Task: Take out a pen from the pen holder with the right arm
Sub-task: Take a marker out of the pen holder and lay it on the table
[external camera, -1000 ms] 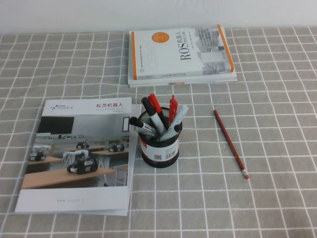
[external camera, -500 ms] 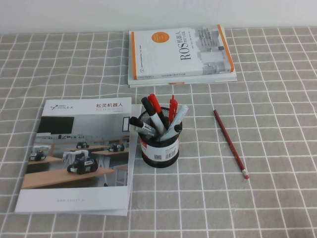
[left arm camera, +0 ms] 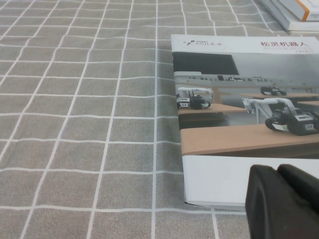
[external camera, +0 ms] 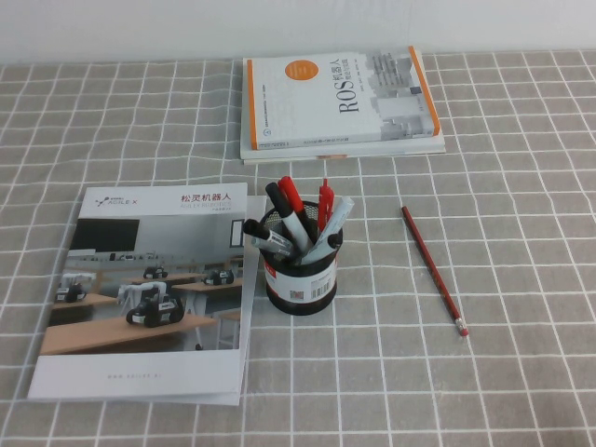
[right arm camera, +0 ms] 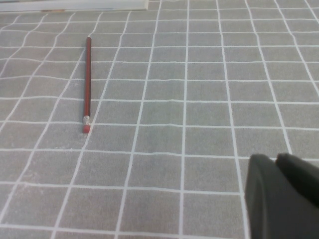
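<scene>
Pens [external camera: 296, 222] in pen holder [external camera: 300, 277], between brochure [external camera: 149, 289] and pencil [external camera: 433, 270] on the surface [external camera: 521, 372].
My right gripper [right arm camera: 277, 158] is closed and empty, back from the pencil; my left gripper [left arm camera: 277, 169] is closed back from the brochure.
</scene>
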